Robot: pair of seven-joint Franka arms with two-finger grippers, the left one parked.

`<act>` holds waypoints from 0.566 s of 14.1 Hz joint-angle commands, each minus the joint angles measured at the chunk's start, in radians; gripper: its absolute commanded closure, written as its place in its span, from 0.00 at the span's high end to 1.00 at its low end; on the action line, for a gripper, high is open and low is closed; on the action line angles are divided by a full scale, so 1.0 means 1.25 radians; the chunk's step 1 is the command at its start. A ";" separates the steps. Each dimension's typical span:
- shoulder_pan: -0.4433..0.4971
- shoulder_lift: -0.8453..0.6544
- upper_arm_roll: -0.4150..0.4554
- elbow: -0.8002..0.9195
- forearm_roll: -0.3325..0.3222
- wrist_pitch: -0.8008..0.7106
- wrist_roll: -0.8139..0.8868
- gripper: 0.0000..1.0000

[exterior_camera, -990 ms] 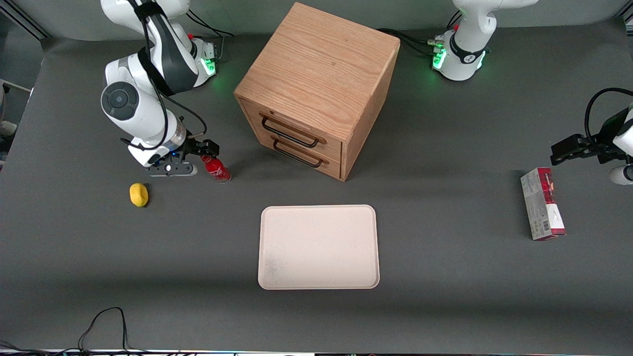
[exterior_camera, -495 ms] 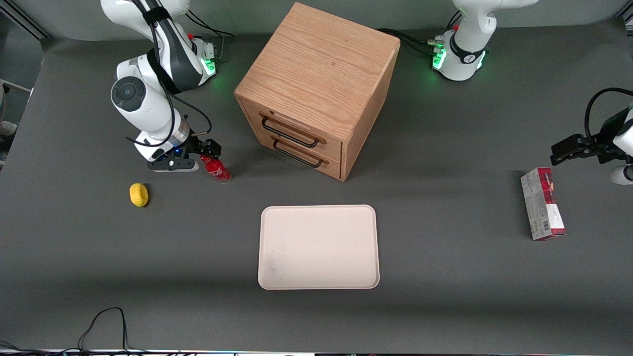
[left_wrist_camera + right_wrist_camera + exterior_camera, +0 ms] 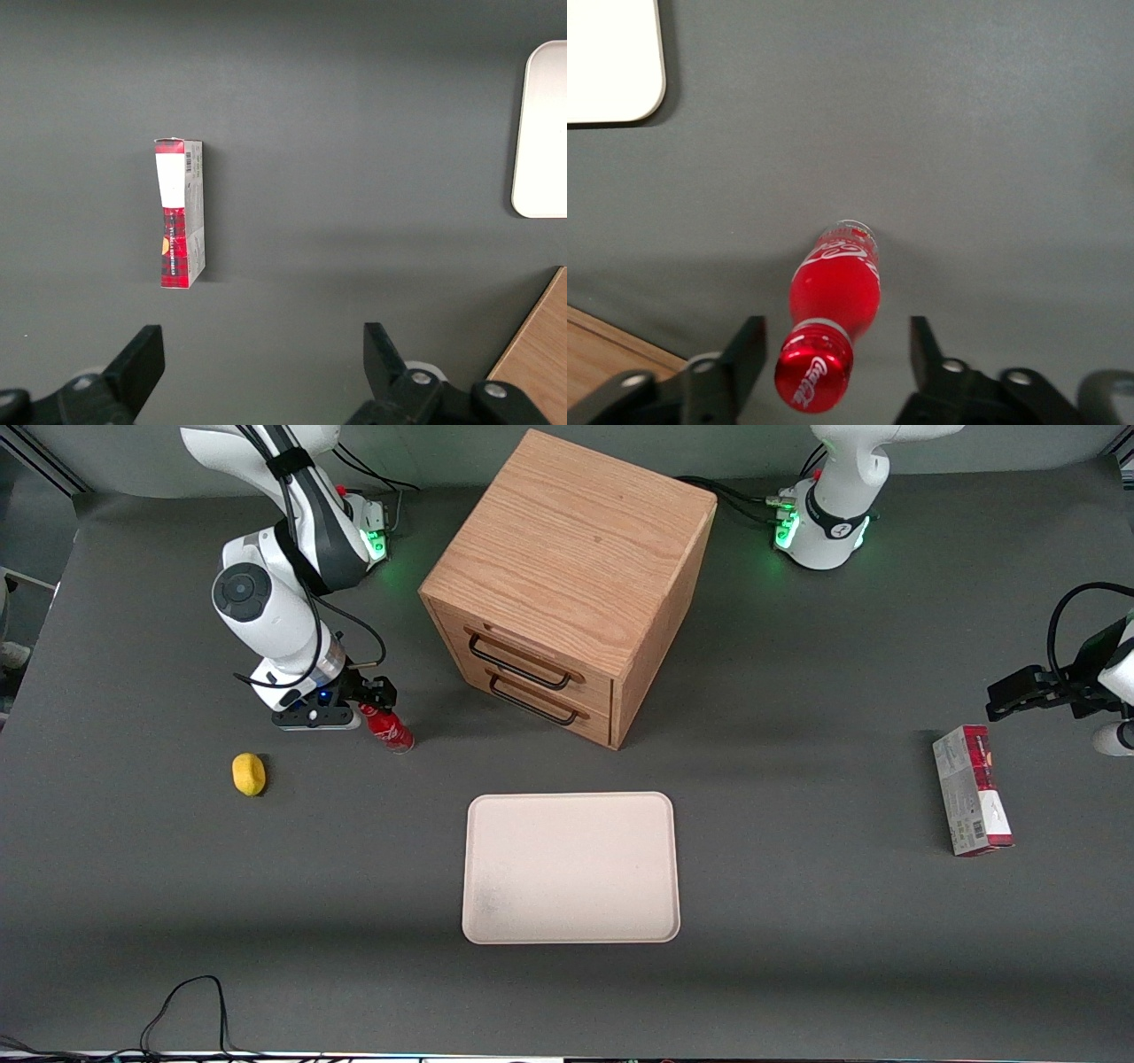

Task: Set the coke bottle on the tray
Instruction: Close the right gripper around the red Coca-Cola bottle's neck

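The coke bottle (image 3: 387,729) is small and red with a red cap, and it stands upright on the table in front of the wooden cabinet's working-arm side. In the right wrist view its cap (image 3: 813,372) sits between my two fingers with a gap on each side. My gripper (image 3: 370,694) is open and hovers over the bottle's cap, touching nothing; it also shows in the right wrist view (image 3: 837,359). The cream tray (image 3: 571,867) lies flat on the table, nearer the front camera than the cabinet, and it holds nothing. Its corner shows in the right wrist view (image 3: 611,62).
A wooden drawer cabinet (image 3: 567,580) with two black handles stands beside the bottle. A yellow lemon (image 3: 249,773) lies nearer the front camera than my gripper. A red-and-grey carton (image 3: 971,789) lies toward the parked arm's end; it also shows in the left wrist view (image 3: 180,212).
My gripper has come down toward the bottle's cap. The bottle has not moved.
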 commanded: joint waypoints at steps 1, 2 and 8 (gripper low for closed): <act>0.003 -0.002 0.003 -0.004 0.001 0.010 0.032 0.11; 0.003 0.000 0.003 -0.004 0.001 0.008 0.034 0.00; 0.003 0.000 0.012 0.044 -0.002 -0.030 0.090 0.00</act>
